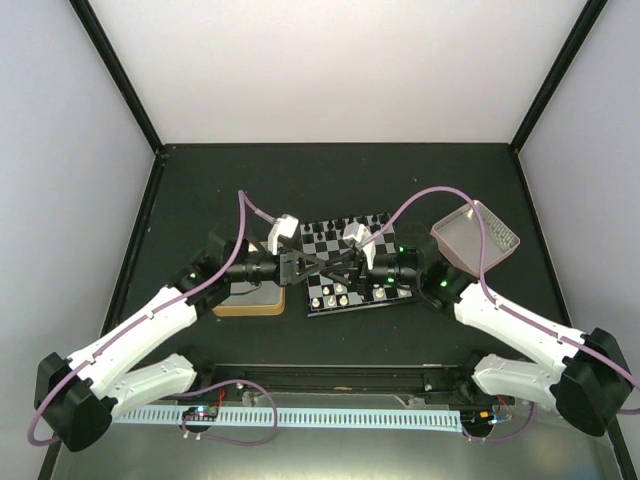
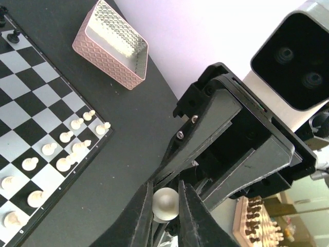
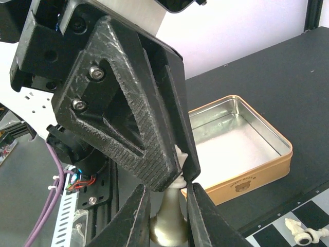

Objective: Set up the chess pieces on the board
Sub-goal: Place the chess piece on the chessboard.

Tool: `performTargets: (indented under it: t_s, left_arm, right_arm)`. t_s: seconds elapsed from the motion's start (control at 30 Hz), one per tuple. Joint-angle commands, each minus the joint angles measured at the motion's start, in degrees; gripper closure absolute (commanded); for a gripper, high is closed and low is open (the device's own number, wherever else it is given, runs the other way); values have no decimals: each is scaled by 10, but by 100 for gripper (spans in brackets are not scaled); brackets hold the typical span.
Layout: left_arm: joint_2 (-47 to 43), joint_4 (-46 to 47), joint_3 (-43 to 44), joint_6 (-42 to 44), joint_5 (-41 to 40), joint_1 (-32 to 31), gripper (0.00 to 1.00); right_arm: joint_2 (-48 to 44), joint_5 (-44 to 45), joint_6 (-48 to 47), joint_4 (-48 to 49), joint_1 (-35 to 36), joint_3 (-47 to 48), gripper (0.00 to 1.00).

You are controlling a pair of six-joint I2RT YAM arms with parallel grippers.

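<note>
Top view: left fingers and right fingers are meeting tip to tip over the left side of the board; what they are sharing is too small to tell. Gold tin is lying left of the board, pink tray right.

Left wrist: left fingers are pinching a cream piece, smooth, rounded, glossy. Other cream pieces are standing in rows along one board edge.

Right wrist: right fingers are pinching the same piece at its bulbous lower body; the left pair's ridged black plastic is gripping its thin top. Risk: both are holding at once. If either is pulling away early, the slick tapered piece is likely twisting out, dropping and toppling the set rows.
</note>
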Motion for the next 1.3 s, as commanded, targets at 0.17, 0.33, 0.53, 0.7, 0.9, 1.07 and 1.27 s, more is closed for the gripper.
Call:
performTargets:
  t_s: [0.17, 0.33, 0.53, 0.7, 0.9, 1.07, 1.27]
  left_arm:
    - [-2, -11, 23, 36, -21, -2, 97]
    - [0, -39, 18, 68, -108, -5, 98]
    - [32, -38, 9, 92, -203, -37, 98]
    - [94, -30, 20, 115, -313, -115, 98]
    - [176, -27, 49, 154, -434, -220, 98]
    - [250, 8, 53, 183, -484, -269, 98]
    - [322, 42, 67, 202, -512, -285, 98]
  right_arm:
    - [-14, 59, 20, -25, 3, -9, 53]
    - [-56, 130, 52, -48, 3, -38, 40]
    - [-145, 356, 115, -101, 1, -75, 37]
    - [-158, 522, 213, -182, -26, -61, 34]
    - [-155, 592, 313, -250, -59, -60, 33]
    - [-170, 579, 345, -244, -85, -87, 33]
    - [-191, 568, 343, -243, -102, -102, 33]
